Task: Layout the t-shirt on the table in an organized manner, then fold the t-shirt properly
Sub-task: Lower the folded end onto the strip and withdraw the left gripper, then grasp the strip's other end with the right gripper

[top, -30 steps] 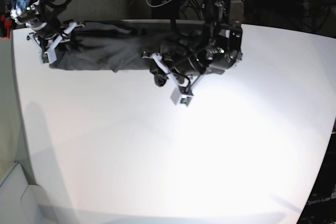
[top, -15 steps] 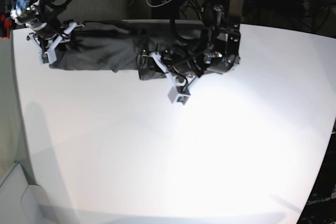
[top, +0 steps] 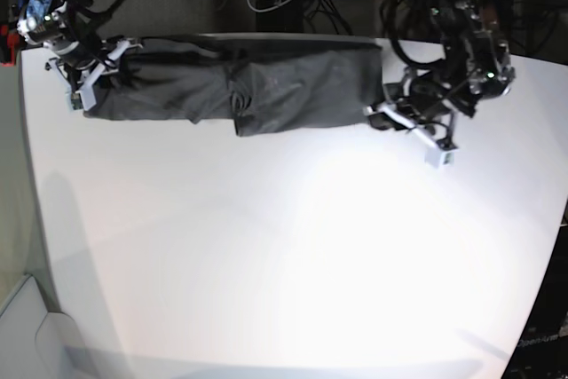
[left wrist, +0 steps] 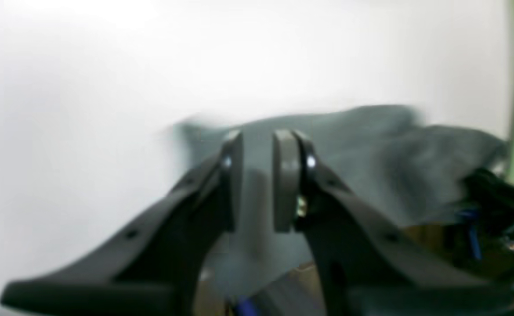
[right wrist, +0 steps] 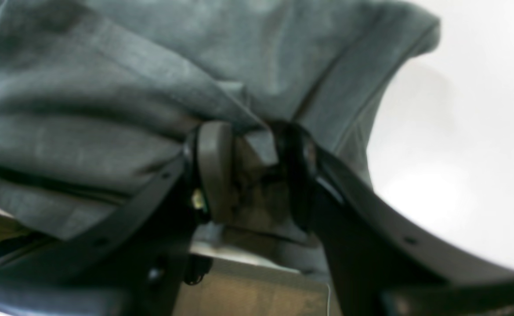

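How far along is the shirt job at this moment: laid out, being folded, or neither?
Done: the t-shirt lies as a long, rumpled band along the table's far edge. In hand: the right gripper is part open over one end of the cloth; the left gripper is well above the other end, not gripping it. Left: flattening the shirt, then every fold.

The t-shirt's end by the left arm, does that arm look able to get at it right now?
Probably yes. The left gripper is moving well above the t-shirt's end, with nothing between them; its jaws don't pinch cloth yet.
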